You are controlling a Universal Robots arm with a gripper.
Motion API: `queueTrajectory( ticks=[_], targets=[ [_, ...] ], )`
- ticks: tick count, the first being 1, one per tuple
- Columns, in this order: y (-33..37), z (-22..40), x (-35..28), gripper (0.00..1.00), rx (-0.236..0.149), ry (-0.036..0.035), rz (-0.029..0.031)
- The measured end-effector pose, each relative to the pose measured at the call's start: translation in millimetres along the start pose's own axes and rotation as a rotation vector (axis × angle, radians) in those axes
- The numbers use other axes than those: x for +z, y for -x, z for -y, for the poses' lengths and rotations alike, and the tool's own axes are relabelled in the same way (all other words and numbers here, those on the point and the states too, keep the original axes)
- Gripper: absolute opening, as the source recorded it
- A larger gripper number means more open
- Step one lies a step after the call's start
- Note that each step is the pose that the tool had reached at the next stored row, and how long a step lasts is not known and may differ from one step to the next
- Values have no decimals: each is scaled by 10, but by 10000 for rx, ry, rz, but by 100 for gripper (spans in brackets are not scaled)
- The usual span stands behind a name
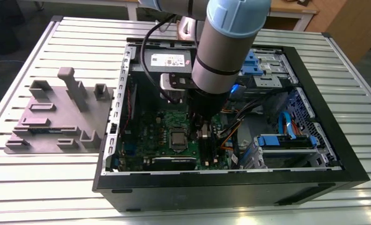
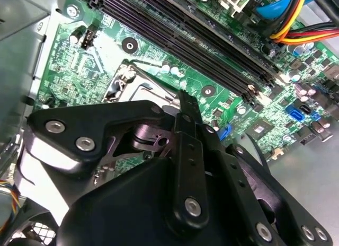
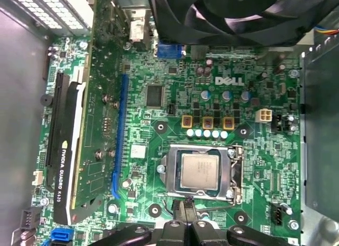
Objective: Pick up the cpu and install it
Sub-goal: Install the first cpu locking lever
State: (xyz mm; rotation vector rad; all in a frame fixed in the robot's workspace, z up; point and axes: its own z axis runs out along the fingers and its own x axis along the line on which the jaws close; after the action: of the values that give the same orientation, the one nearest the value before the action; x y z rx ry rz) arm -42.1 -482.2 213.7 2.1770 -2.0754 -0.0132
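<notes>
- Cpu [image 3: 199,171] sits in its socket [image 3: 235,172] on the board [image 3: 175,81].
- Gripper [image 3: 186,214] at the socket's 6 o'clock edge in the first wrist view, fingers together, empty (apparently).
- Judgement: check seating; avoid pressing crooked.

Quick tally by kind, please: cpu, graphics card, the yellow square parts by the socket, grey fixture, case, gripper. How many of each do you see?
cpu: 1
graphics card: 1
yellow square components: 3
grey fixture: 1
computer case: 1
gripper: 1
Total: 8
</notes>
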Motion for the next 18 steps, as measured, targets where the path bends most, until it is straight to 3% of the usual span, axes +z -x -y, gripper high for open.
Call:
queueTrajectory(
  ticks=[18],
  targets=[
    [-44, -3, 150, 10, -452, -49, -79]
  ],
)
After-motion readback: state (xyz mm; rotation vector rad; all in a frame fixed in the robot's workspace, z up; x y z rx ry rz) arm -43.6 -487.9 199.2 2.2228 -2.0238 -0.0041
